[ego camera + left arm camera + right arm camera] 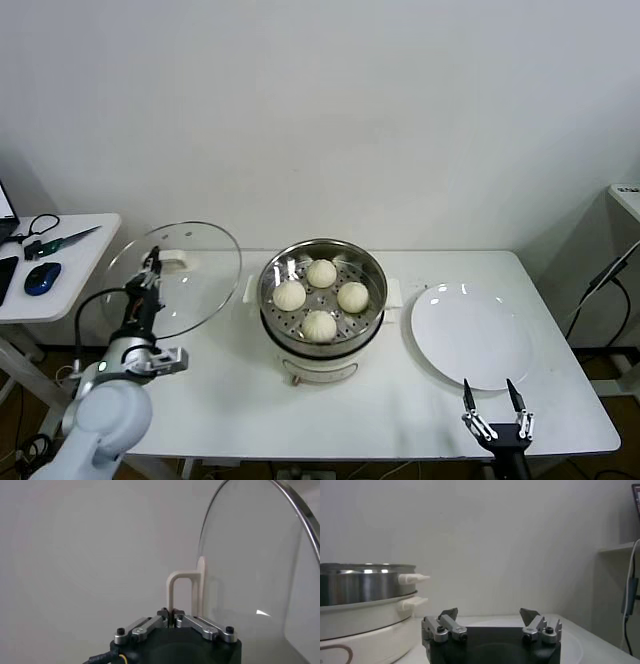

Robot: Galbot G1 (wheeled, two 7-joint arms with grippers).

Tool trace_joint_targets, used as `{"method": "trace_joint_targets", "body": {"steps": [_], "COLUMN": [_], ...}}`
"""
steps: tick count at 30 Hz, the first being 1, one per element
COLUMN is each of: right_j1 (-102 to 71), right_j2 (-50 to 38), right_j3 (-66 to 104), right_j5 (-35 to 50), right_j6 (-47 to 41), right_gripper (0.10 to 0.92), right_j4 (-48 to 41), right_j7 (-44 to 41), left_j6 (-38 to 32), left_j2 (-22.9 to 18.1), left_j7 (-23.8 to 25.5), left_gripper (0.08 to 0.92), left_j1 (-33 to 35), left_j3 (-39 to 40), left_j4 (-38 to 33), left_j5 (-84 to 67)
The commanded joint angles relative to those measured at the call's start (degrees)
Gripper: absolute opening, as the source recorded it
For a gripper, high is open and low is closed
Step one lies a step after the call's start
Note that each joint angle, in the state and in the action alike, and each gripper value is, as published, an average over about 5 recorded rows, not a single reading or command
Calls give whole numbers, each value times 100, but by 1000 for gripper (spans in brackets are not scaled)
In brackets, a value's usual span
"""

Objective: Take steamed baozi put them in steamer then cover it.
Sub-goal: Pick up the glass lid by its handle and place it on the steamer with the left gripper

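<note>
Four steamed baozi (320,298) sit in the steamer (322,340); left gripper (174,621) pinches the cover (190,270) handle, seen from the head and at its wrist; right gripper (496,412) spread wide near the plate (470,335).

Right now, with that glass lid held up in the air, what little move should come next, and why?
Probably carry the lid sideways toward the steamer. All four buns already sit inside it, the pot is uncovered, and the left gripper is shut on the lid's handle, holding it tilted beside the pot. The right gripper waits open near the plate.
</note>
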Motion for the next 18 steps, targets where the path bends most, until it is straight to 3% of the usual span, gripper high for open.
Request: {"method": "trace_joint_targets", "body": {"steps": [1,6,18], "right_j1": [25,80,143], "right_j2": [20,45,45], "right_j3": [-29,-59,-154], "right_j5": [-191,-283,-294], "right_j6": [-89,-130,-48], "right_gripper": [823,823,823], "right_j4": [24,-24,-157], "right_j7": [93,141,166], "left_j6": [459,1229,1993], "left_j2": [457,244,-1257], "left_j7": [432,985,1844], "left_gripper": [139,139,139], "left_j1": [29,-723,-1777], "left_j3": [1,1268,3296], "left_j4": [-722,-935,-316], "left_j5": [-340,307,1993]}}
